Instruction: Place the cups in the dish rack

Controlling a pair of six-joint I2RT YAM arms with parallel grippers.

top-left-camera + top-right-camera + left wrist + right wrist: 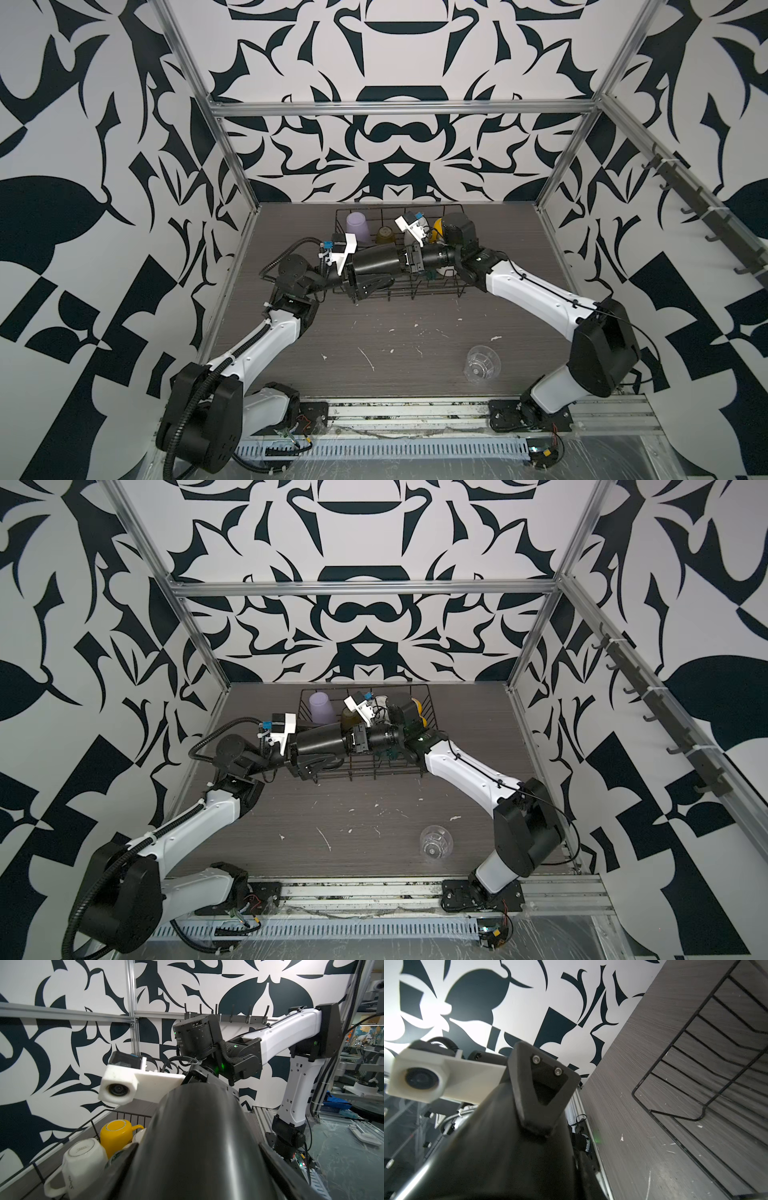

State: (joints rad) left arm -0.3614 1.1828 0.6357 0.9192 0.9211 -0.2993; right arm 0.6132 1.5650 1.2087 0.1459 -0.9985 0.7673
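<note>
Top views, both: counter (374, 332), grey wood-grain, flecked with white scuffs; dish rack (432, 289), black wire, at the counter's far middle, with both arms reaching over it; left claw (198, 1145), spread wide and clamped across the barrel of the black mug (376, 261), which lies on its side in the air over the rack's left half. In the left wrist view a finger (131, 1155) runs along each flank of the mug. The right claw (406, 261) sits at the mug's opposite end; whether it grips cannot be told. Handling of the black mug, by judgement: rigid, glossy, probably weighty for its size and prone to chipping. The across-the-body hold suits it, though the slick wall may slide, so it wants setting down low rather than dropping. In the rack, base up: lilac tumbler (357, 226), far-left corner; cream faceted mug (83, 1159); yellow mug (116, 1136) just beside it. The amber glass (385, 236) sits right of the tumbler, which way up unclear. The clear glass (482, 368) stands alone on the counter's near right, well apart from the rack and not yet loaded. It is likely light, slippery and brittle, best pinched over the rim, one finger inside.
</note>
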